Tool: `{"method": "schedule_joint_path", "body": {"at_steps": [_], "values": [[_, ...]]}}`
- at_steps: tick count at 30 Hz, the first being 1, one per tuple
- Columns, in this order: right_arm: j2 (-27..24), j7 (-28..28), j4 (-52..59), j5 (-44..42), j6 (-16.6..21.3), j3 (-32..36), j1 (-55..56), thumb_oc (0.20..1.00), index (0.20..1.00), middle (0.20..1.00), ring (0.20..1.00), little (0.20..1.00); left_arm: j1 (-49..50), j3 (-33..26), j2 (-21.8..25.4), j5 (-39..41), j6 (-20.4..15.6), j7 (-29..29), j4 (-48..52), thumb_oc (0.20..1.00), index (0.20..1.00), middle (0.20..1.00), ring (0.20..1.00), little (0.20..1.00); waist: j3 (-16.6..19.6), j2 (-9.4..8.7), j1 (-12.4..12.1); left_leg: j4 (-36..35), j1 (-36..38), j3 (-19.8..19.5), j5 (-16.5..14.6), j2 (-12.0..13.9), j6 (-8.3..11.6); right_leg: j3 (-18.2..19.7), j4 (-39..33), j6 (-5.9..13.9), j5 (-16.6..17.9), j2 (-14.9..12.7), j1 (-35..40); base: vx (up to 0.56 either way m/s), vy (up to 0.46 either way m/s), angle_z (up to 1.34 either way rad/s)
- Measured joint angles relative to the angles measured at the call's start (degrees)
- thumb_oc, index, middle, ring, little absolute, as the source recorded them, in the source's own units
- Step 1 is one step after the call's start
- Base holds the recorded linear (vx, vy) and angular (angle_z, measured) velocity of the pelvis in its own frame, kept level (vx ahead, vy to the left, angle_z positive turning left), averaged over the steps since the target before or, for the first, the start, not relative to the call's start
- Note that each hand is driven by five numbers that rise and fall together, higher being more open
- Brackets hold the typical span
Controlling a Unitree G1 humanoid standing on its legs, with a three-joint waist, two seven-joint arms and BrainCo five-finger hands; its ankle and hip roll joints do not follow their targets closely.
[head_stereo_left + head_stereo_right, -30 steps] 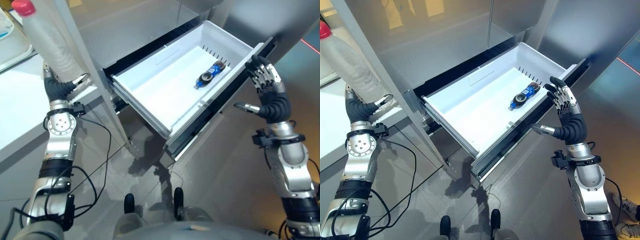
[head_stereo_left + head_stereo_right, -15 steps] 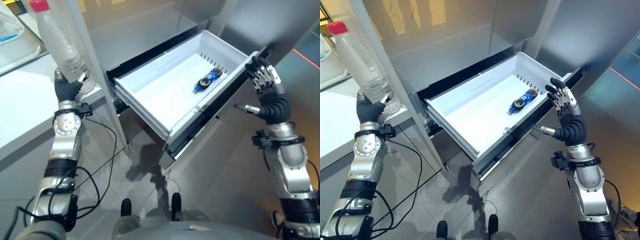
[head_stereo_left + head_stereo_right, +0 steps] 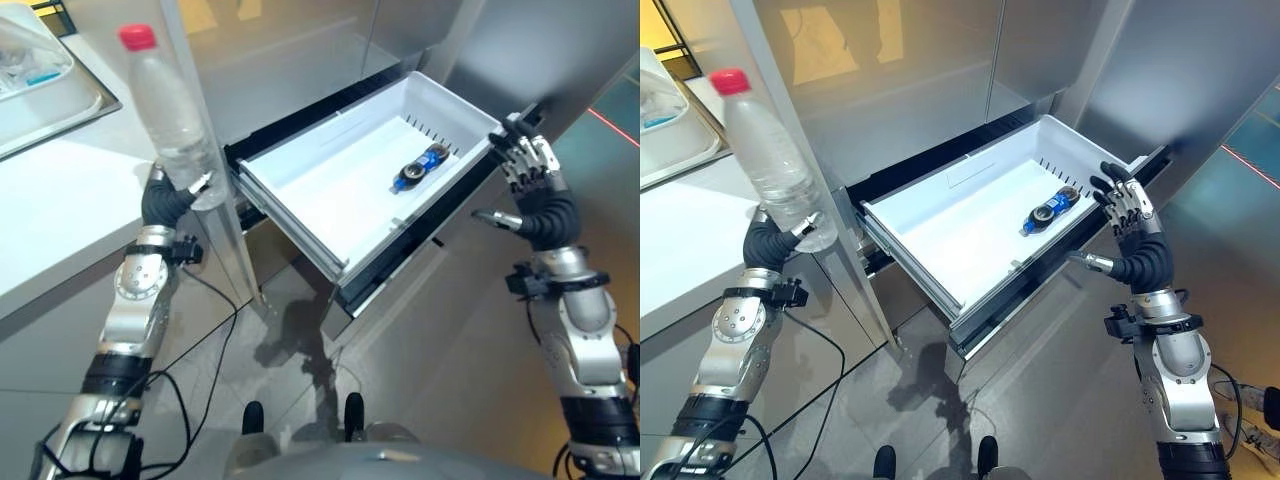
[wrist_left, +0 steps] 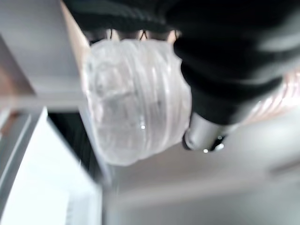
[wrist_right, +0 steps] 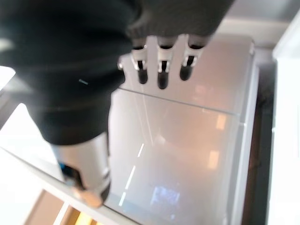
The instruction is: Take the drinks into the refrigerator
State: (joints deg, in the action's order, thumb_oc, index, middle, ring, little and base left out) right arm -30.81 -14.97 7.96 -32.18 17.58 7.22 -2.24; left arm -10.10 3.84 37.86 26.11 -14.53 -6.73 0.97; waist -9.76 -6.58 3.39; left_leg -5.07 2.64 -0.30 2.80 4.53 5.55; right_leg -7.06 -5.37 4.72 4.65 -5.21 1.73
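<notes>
Left robot hand (image 3: 780,238) is wrapped round my clear water bottle (image 3: 768,160), upright beside the open drawer (image 3: 325,180); one small bottle (image 3: 420,166) already lies inside, and the right robot hand (image 3: 1127,214) hovers open-fingered at the drawer's corner.

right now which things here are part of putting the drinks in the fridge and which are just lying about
Part of the job:
- clear water bottle, red cap, held in the left hand
- open white fridge drawer
- small blue bottle lying in the drawer
- right hand, open at the drawer's front corner

Just lying about:
- white counter
- tray on the counter
</notes>
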Motion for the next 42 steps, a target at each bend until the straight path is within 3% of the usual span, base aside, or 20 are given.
{"method": "schedule_joint_path", "body": {"at_steps": [5,8,13,26,28,36,42], "values": [[-15.5,-7.4,-7.1,-12.4,-6.7,-6.4,0.2,1.0,1.0,1.0,1.0,1.0,2.0,5.0,9.0,9.6,0.3,-11.6,11.5,0.2,0.2,0.2,0.2,0.2,1.1,0.8,0.3,0.0,0.0,-0.4,0.1,0.1,-0.06,-0.2,-0.2,-0.14,-0.1,0.1,0.1,-0.05,-0.006,0.03],[-16.4,-9.6,-7.1,-17.8,-7.9,-14.1,-6.1,1.0,1.0,1.0,1.0,1.0,1.8,7.9,11.5,14.9,0.3,-15.9,13.3,0.2,0.2,0.2,0.2,0.2,1.8,2.24,0.5,0.0,0.6,-0.3,0.1,0.2,-0.04,-0.1,-0.2,-0.25,0.0,0.2,0.5,-0.04,0.018,-0.03],[-13.4,-9.9,-6.4,-20.7,-8.1,-22.1,-13.9,1.0,1.0,1.0,1.0,1.0,1.6,11.7,11.9,17.6,1.3,-17.2,13.3,0.2,0.2,0.2,0.2,0.2,2.4,3.47,-0.8,0.0,1.7,-0.3,0.0,0.3,0.02,0.0,-0.2,-0.31,0.0,0.3,1.6,-0.01,0.01,-0.01],[-7.0,-10.9,-6.7,-21.3,-8.8,-30.8,-20.9,1.0,1.0,1.0,1.0,1.0,1.6,13.5,11.0,18.0,2.9,-18.4,13.3,0.2,0.2,0.2,0.2,0.2,2.5,3.41,-3.0,0.0,1.9,-0.9,0.1,0.1,0.02,-0.5,-0.1,-0.32,0.0,0.2,2.1,0.0,0.004,0.02],[-5.1,-10.8,-9.6,-21.2,-9.5,-34.7,-24.6,1.0,1.0,1.0,1.0,1.0,1.1,14.3,10.7,18.0,3.0,-18.3,13.2,0.2,0.2,0.2,0.2,0.2,2.5,3.4,-2.9,0.0,2.4,-1.1,0.1,0.1,0.08,-0.7,0.0,-0.31,0.0,0.2,2.7,0.0,0.009,0.04],[0.5,-9.6,-14.1,-21.2,-9.5,-35.6,-30.6,1.0,1.0,1.0,1.0,1.0,1.1,18.1,10.5,18.0,3.2,-19.0,13.2,0.2,0.2,0.2,0.2,0.2,2.7,3.59,-3.3,0.0,2.6,-1.5,0.1,0.1,0.07,-1.0,-0.2,-0.36,-0.1,0.1,3.1,0.0,0.004,0.01],[0.8,-9.5,-14.2,-20.7,-9.4,-37.5,-32.9,1.0,1.0,1.0,1.0,1.0,1.3,18.5,10.8,18.2,4.2,-19.4,13.1,0.2,0.2,0.2,0.2,0.2,2.7,3.6,-4.5,0.0,2.6,-1.3,0.1,0.0,0.08,-0.9,-0.2,-0.34,-0.1,0.1,3.0,0.0,0.0,0.0]]}}
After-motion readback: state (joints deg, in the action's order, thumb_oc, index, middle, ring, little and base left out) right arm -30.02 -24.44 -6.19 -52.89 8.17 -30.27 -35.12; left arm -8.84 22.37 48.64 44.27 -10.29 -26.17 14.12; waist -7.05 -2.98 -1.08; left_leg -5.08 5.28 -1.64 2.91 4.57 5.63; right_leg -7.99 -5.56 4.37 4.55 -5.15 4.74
